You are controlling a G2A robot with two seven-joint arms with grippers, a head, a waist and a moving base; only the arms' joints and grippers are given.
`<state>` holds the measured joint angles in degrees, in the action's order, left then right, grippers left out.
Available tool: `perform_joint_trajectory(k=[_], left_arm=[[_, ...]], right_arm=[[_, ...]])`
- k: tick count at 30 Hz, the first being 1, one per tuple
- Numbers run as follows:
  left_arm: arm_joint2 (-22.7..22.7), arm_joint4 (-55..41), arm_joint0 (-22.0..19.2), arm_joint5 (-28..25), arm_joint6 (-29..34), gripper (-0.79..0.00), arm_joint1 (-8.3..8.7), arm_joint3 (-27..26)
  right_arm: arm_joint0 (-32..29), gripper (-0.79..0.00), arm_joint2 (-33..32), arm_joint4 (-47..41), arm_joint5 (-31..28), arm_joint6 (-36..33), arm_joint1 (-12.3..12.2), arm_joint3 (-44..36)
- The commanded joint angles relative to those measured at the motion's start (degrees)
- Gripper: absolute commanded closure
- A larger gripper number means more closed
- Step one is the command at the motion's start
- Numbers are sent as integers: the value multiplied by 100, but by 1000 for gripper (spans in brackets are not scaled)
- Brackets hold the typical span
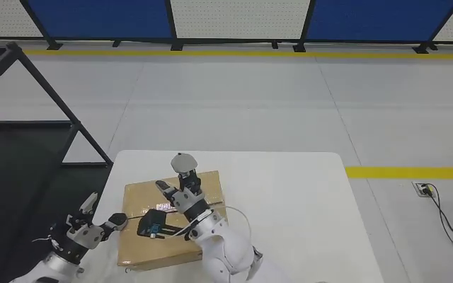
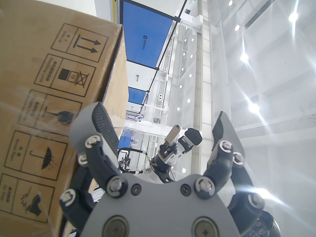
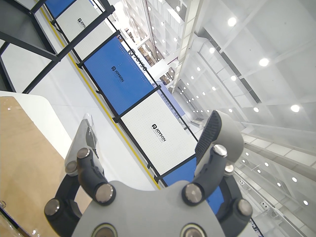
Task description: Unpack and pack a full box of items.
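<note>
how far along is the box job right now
Done: nothing visible yet; the cardboard box sits shut on the white table. In hand: nothing; the right claw is open above the box top, the left claw open beside its printed side. Left: opening it, unpacking, then repacking.

box (image 1: 141, 198) | brown cardboard, top closed, clear tape over it | lies flat, slightly skewed | near-left part of white bench (image 1: 297, 205) | black handling symbols on one side
</note>
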<state>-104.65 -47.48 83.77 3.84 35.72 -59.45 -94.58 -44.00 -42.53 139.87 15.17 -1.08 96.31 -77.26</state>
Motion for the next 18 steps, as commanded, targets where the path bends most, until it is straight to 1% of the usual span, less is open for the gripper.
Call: perform_joint_trajectory(k=[1,18], left_arm=[[-7,-10,0,-3,11,-785,-2,11],[-34,-87,-6,42,102,-785,-19,63]], right_arm=[[61,-785,52,55,5,-70,41,105],[415,-785,420,436,-22,-263,393,808]])
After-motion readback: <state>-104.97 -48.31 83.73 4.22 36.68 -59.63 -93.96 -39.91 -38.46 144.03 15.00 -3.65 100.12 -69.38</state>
